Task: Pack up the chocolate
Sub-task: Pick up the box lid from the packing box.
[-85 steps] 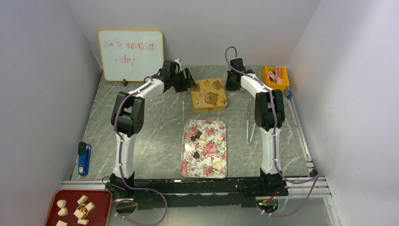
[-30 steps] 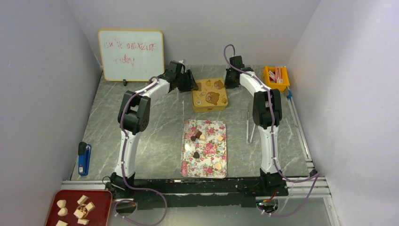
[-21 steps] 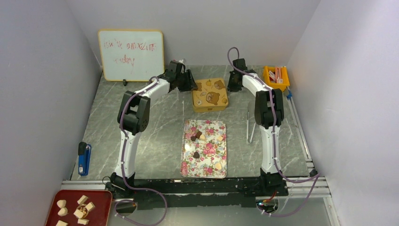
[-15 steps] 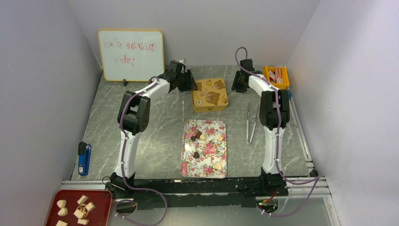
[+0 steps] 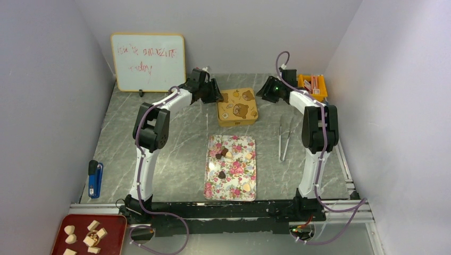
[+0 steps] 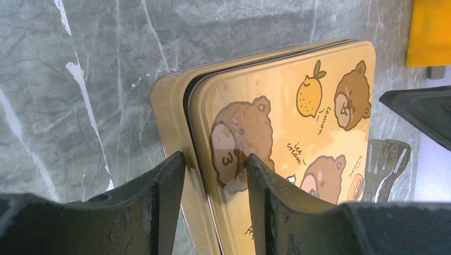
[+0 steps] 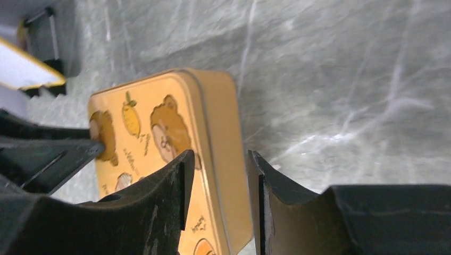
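Note:
The chocolate (image 5: 222,174) is several small dark and tan pieces on a floral tray (image 5: 230,186) at mid-table. A yellow tin with bear pictures (image 5: 237,109) stands behind it. My left gripper (image 5: 217,95) is shut on the tin's left edge. In the left wrist view, one finger (image 6: 170,196) is outside the wall and the other (image 6: 260,202) is on the lid. There the lid (image 6: 287,117) sits slightly off the base. My right gripper (image 5: 264,94) is open at the tin's right side. The tin's right edge (image 7: 223,175) shows between its fingers (image 7: 170,191), and contact is unclear.
Metal tongs (image 5: 283,141) lie right of the floral tray. An orange bin (image 5: 312,85) is at the back right and a whiteboard (image 5: 148,62) at the back left. A blue tool (image 5: 94,178) lies at the left. A red tray (image 5: 109,223) holds beige chunks.
My right gripper has risen a little and turned beside the tin's right side. My left gripper has stayed at the tin's left edge.

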`<state>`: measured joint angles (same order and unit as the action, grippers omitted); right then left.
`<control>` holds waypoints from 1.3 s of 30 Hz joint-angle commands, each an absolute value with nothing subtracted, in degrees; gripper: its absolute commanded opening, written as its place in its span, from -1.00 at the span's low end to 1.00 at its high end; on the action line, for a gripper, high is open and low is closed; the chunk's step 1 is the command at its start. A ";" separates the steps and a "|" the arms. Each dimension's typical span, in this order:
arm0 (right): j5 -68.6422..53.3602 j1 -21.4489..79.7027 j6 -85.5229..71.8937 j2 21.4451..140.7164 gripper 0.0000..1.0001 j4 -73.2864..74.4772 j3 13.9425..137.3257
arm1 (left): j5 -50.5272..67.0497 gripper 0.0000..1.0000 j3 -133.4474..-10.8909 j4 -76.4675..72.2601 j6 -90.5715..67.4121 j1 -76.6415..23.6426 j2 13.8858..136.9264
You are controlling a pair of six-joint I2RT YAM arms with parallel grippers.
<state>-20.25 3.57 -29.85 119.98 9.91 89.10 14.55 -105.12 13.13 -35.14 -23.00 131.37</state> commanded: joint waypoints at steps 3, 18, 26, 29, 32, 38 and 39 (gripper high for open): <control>-31.56 3.34 -33.10 118.83 -0.09 0.57 86.62 | 14.99 0.00 -106.08 13.97 -33.92 -23.82 128.42; -35.76 3.28 -33.84 122.48 -0.09 -1.17 85.35 | 15.45 0.00 -106.19 13.56 -34.33 -23.82 128.76; -37.98 3.34 -34.78 124.40 -0.13 -2.75 84.77 | 15.69 0.00 -106.26 13.36 -34.25 -23.82 128.63; -38.19 3.30 -35.36 124.55 -0.33 -3.47 84.43 | 15.75 0.01 -105.92 12.93 -34.21 -23.82 128.33; -37.67 3.25 -35.59 124.38 -0.56 -3.76 84.29 | 15.90 0.01 -105.67 12.84 -34.18 -23.82 128.02; -36.93 3.09 -36.16 123.79 -0.90 -4.64 83.87 | 15.88 0.05 -105.30 12.58 -33.75 -23.77 126.98; -36.92 3.08 -36.27 123.82 -0.92 -4.72 83.95 | 15.90 0.05 -105.23 12.46 -33.70 -23.74 126.86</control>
<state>-38.94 2.98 -35.92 124.51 -2.33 84.23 14.66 -105.12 13.23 -34.87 -23.00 131.17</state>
